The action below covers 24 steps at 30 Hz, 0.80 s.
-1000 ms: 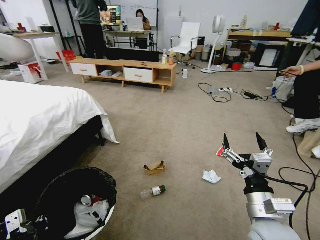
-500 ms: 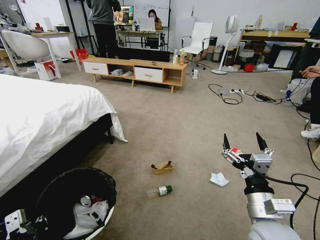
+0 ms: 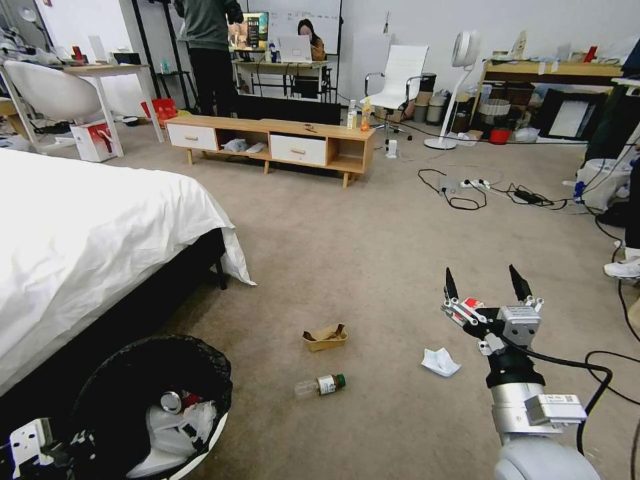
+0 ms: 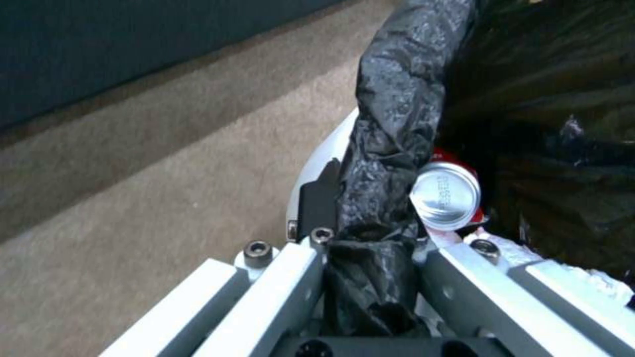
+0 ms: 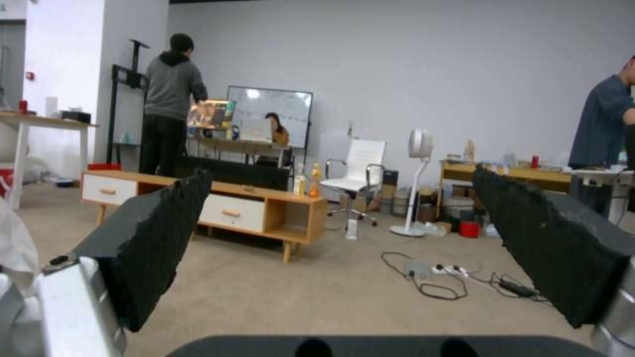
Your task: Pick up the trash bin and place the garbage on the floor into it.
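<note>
The trash bin point(image 3: 221, 383), white with a black bag over its rim, hangs at the lower left in the head view. My left gripper point(image 4: 374, 223) is shut on the bagged rim point(image 4: 397, 109). Inside lie a crushed red can point(image 4: 444, 194) and white tissues point(image 3: 181, 427). On the carpet lie a brown cardboard tray point(image 3: 325, 337), a clear bottle with a green cap point(image 3: 321, 385) and a crumpled tissue point(image 3: 439, 362). My right gripper point(image 3: 483, 283) stands open above the floor, just past the tissue. A red-and-white packet point(image 3: 471, 303) shows partly behind it.
A bed with a white sheet point(image 3: 87, 240) fills the left side. A low wooden cabinet point(image 3: 267, 143) stands across the room. Cables point(image 3: 467, 190) run over the carpet at right, near a person's shoe point(image 3: 623, 268). Open carpet lies around the litter.
The whole head view has swung slightly, so the litter and furniture sit further right in the picture. Both grippers keep their pose, and the litter itself has not moved.
</note>
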Available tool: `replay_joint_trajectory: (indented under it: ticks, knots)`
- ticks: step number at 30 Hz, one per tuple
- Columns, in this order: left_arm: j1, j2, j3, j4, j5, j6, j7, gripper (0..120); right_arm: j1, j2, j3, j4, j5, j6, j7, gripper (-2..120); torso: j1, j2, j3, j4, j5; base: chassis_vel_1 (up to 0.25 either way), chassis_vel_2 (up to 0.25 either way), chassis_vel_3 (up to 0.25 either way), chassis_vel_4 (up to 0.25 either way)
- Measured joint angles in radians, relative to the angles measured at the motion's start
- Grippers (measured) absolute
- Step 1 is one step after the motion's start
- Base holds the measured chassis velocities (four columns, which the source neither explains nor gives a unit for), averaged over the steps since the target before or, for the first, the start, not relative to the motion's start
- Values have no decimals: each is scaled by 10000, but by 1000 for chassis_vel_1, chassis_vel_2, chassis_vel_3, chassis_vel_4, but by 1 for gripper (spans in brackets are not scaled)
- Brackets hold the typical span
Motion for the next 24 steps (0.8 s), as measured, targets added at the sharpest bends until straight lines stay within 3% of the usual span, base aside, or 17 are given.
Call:
replay_joint_trajectory:
  ticks: [14,24]
  knots:
    - [-44,18,0,82,-11,0,-4,1,33,96,-51,-108,-44,42,-36,100,1,0,1,-2,1,-137,133,140,-143]
    - [-100,3,56,166,-3,0,1,1,57,82,-107,-226,-40,297,-255,100,1,0,0,0,1,-30,39,43,-39]
